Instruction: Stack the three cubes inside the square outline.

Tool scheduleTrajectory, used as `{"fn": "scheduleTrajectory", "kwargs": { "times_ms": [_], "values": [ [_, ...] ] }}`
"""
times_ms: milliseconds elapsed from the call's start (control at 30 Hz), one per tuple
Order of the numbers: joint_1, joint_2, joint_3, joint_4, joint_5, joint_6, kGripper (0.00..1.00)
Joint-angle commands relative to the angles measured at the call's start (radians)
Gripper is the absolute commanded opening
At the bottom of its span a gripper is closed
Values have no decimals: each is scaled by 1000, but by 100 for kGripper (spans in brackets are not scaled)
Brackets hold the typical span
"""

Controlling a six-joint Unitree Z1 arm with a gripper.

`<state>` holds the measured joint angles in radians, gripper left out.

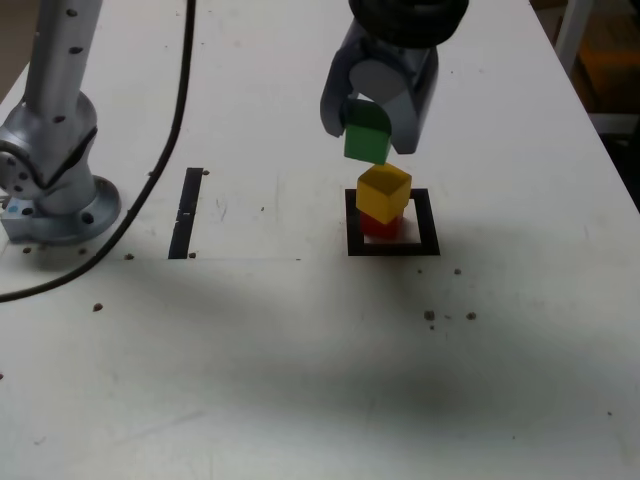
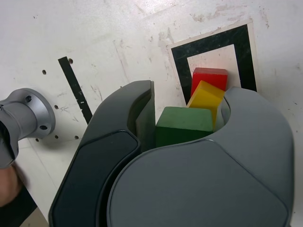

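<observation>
A red cube (image 1: 380, 228) sits inside the black tape square outline (image 1: 425, 215), and a yellow cube (image 1: 384, 192) rests on top of it, turned a little. Directly above them my gripper (image 1: 372, 132) is shut on the green cube (image 1: 366, 148), whose underside hangs just over the yellow one, slightly toward the exterior view's left. I cannot tell whether the two touch. From the wrist, the green cube (image 2: 183, 125) is between the grey fingers of the gripper (image 2: 187, 113), with the yellow cube (image 2: 206, 97), red cube (image 2: 208, 78) and outline (image 2: 180, 66) beyond.
A straight black strip (image 1: 186, 212) lies on the white table toward the exterior view's left, also seen from the wrist as the strip (image 2: 75, 90). The arm's base (image 1: 55, 190) and a black cable (image 1: 170, 130) stand further left. The table's edge (image 1: 600, 130) runs along the right.
</observation>
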<state>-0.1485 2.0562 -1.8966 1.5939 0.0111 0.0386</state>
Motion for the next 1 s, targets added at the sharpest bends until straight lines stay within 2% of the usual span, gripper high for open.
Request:
{"fn": "scheduleTrajectory", "kwargs": {
  "times_ms": [0, 300, 533, 967],
  "values": [
    [-2, -7, 5, 9, 3, -2, 20],
    [-8, -3, -5, 0, 1, -22, 20],
    [-8, -1, 25, -2, 29, -34, 20],
    [-24, 17, 23, -57, 11, -47, 20]
  ]
}}
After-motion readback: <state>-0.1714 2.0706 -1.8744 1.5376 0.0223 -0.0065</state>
